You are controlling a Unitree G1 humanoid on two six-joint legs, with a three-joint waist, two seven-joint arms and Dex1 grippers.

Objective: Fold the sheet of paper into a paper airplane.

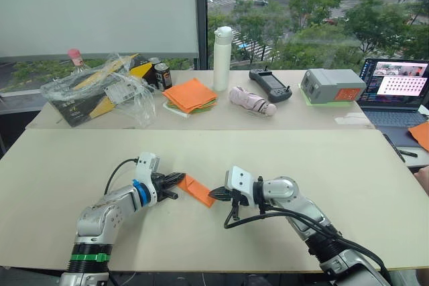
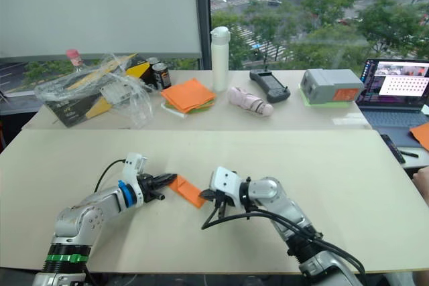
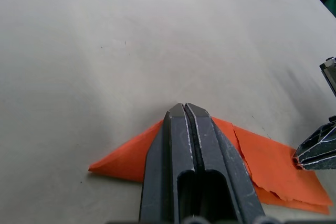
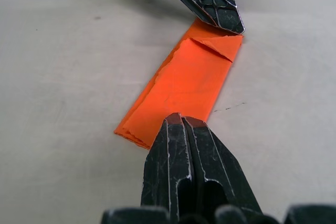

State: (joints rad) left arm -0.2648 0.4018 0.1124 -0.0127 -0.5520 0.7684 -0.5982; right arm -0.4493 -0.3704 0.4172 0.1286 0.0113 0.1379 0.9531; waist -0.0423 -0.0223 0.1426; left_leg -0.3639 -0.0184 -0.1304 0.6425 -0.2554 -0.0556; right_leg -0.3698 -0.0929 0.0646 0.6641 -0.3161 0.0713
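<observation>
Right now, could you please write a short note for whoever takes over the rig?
Left claw: shut, tips pressing down on one end of the sheet of paper.
Right claw: shut, tips on the opposite end of the same sheet.
Paper: lies flat on the near table between the two claws, already folded into a narrow strip, with a small corner turned down at the left claw's end.
Done: first lengthwise folds.
Left: nose and wing folds; it is no paper airplane yet.
The pile of orange and green sheets sits on the far table.
</observation>
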